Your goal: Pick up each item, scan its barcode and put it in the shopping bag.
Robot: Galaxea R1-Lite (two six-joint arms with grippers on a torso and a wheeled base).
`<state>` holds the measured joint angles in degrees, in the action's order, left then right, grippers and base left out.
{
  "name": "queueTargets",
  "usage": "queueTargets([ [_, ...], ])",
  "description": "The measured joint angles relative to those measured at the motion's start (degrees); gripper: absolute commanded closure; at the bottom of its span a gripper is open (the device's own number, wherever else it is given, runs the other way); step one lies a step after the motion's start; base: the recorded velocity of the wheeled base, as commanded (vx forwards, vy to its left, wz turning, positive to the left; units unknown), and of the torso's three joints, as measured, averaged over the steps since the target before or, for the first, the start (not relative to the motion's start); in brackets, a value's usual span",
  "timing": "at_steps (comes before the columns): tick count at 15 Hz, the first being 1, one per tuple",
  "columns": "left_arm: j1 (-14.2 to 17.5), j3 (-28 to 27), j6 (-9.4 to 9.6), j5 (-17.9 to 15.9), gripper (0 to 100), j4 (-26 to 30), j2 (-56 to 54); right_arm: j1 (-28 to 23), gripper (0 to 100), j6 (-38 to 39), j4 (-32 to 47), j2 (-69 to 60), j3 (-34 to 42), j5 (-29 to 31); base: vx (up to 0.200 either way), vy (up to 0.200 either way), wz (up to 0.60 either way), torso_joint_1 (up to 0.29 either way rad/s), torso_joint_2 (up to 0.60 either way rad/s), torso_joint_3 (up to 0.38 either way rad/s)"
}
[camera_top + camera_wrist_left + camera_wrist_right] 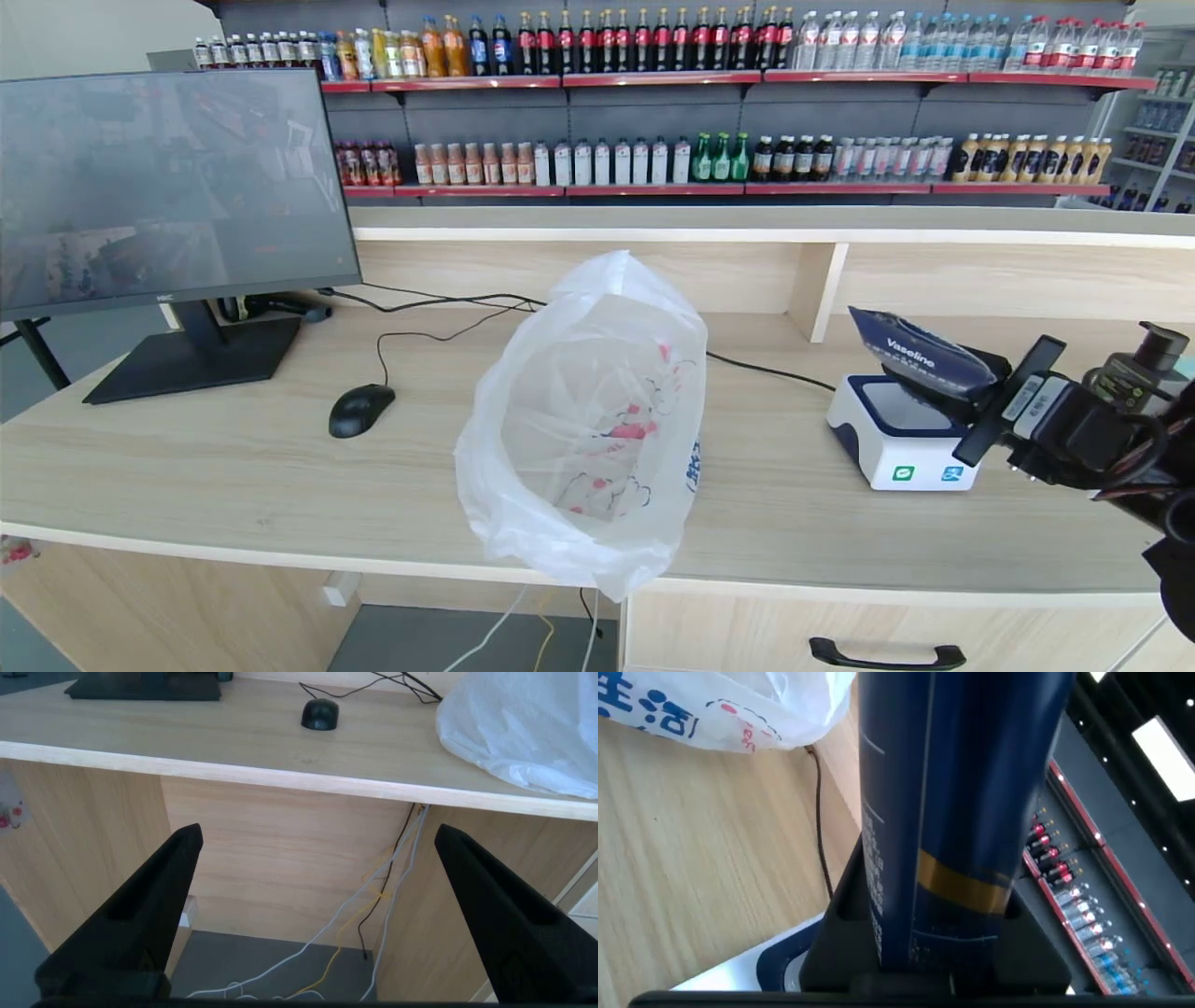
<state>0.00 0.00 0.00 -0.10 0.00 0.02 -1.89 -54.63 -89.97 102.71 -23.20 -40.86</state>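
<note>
Right claw (988,394) clenches a dark-blue tube (920,357) with a gold band above the scanner (901,462).

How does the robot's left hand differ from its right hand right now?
The left hand is open and empty; the right hand is shut on a dark blue plastic tube. The left hand sits in front of the edge of the light wooden counter; the right hand is above it, holding the tube over the white and blue box-shaped scanner. Both have black fingers.
</note>
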Motion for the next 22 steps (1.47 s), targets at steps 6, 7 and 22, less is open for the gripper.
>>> queueTargets([
  [6, 0.00, 0.00, 0.00, 0.00, 0, 0.00, 0.00, -4.25, 100, -1.93, 0.02, 4.55, -5.77, -11.74, 0.000, 0.000, 0.00, 0.000, 0.00, 0.000],
  [7, 0.00, 0.00, 0.02, 0.00, 0, 0.00, 0.00, -4.39, 100, -2.24, 0.02, 4.88, -5.41, -12.20, 0.000, 0.000, 0.00, 0.000, 0.00, 0.000],
  [22, 0.00, 0.00, 0.00, 0.00, 0, 0.00, 0.00, -5.55, 100, -3.25, 0.00, 5.62, -4.94, -14.09, 0.000, 0.000, 0.00, 0.000, 0.00, 0.000],
])
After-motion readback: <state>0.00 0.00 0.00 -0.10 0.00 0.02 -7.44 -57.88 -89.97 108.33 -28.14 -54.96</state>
